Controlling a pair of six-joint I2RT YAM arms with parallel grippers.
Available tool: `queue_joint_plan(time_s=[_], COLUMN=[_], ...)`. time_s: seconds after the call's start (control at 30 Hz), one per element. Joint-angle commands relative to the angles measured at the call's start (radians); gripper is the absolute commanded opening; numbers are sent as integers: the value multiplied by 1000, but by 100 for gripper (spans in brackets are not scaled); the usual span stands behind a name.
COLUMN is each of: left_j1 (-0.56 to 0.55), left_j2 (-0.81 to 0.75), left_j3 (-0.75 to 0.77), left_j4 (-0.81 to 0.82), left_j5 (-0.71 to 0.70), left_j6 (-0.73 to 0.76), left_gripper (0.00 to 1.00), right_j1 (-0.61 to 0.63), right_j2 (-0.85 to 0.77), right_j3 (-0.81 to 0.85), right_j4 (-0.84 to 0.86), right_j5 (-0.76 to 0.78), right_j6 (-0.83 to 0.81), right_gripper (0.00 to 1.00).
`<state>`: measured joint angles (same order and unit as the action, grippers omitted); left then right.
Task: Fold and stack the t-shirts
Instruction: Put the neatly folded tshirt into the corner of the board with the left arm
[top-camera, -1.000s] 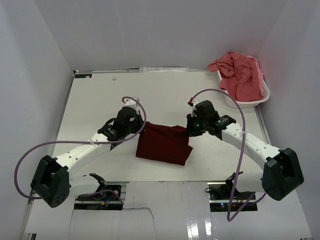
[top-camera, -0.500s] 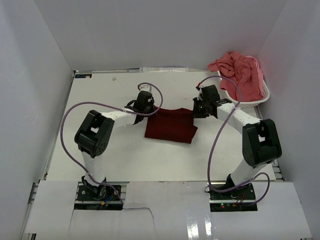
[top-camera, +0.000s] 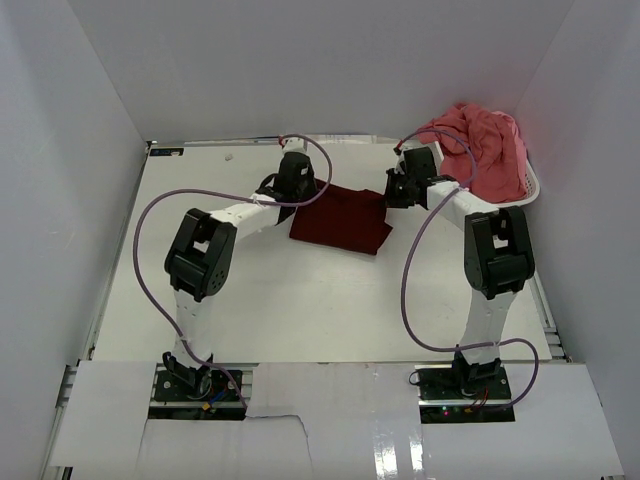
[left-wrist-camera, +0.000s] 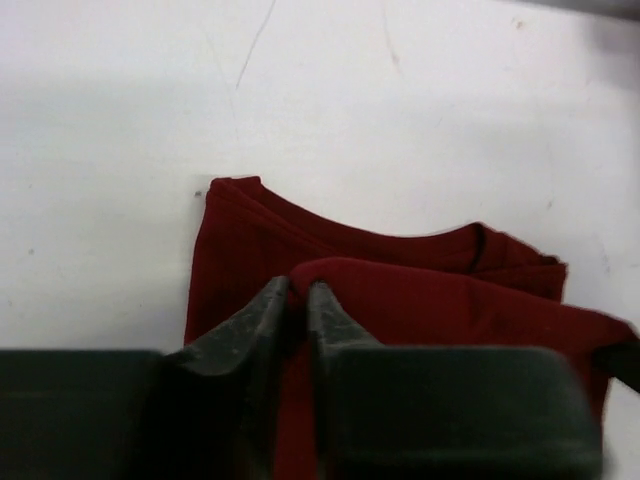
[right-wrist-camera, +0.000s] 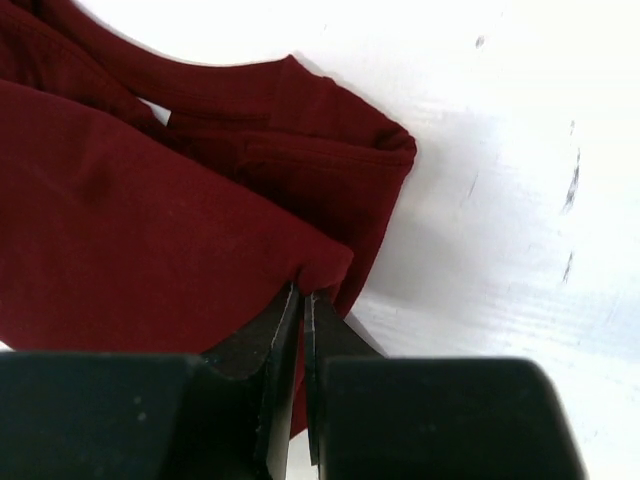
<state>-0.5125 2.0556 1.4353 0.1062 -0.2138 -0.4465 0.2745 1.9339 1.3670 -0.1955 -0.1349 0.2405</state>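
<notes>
A white basket (top-camera: 528, 190) sits at the far right corner of the table (top-camera: 250, 300), hard against the right-hand wall (top-camera: 590, 150), and the coral pink t-shirt (top-camera: 480, 145) lies heaped in it, spilling over the basket's far and left rim. That heap is just beside the right arm's wrist, and it is the nearest thing in the way on that side. Purple cables (top-camera: 150, 250) loop off both arms, above the table surface. White walls close the table in at the left, the far side and the right. The broad bare stretch lies on the near side, between the two arm bases, and more lies to the left. The maroon t-shirt (top-camera: 342, 220) lies folded on the far middle of the table, well apart from the basket. Its long axis runs left to right, with the right end sitting a little nearer the bases. The left gripper (left-wrist-camera: 297, 300) is pinched nearly closed on a raised fold at the shirt's left end. The right gripper (right-wrist-camera: 303, 300) is pinched tight on a fold at the right end, and the layer beneath lies flat on the table.
</notes>
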Motion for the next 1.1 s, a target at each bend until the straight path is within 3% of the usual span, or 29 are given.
queue_joint_plan(time_s=[0.0,0.03,0.07,0.13,0.17,0.2,0.3,0.4,0.67,0.73,0.83,0.9,1.0,1.07], left_j1=[9,9,14,17,22,23,28,23,-1,-14,-26,-46,-67,-69], left_j2=[30,49,87,118,127,130,107,3,-181,-190,-184,-196,-163,-138], left_j3=[81,106,132,209,227,262,292,243,11,-9,-12,-56,-49,-24], left_j4=[23,1,-14,-51,-53,-63,-66,-33,-68,-149,-215,-188,-186,-197], left_j5=[-29,-32,-45,-81,-93,-117,-137,-57,187,211,274,304,306,309], left_j6=[31,31,32,31,29,29,54,116,74,55,34,32,40,38], left_gripper=[29,36,51,70,81,98,98,98,98,95,83,59,7,3], right_j1=[-9,-11,-15,-23,-26,-32,-34,-35,-37,-37,-37,-37,-37,-37], right_j2=[66,86,103,146,152,146,97,4,-167,-205,-249,-271,-279,-283], right_j3=[64,102,122,179,196,205,199,178,-3,-42,-80,-97,-98,-101], right_j4=[42,45,51,77,91,108,172,156,125,108,94,96,82,76], right_j5=[-14,-17,-3,11,24,58,127,130,115,95,100,95,86,75], right_j6=[-6,-10,-10,-12,-12,-12,-33,-56,-43,-35,-26,-24,-23,-20], right_gripper=[9,20,28,43,46,58,82,82,77,74,72,72,71,71])
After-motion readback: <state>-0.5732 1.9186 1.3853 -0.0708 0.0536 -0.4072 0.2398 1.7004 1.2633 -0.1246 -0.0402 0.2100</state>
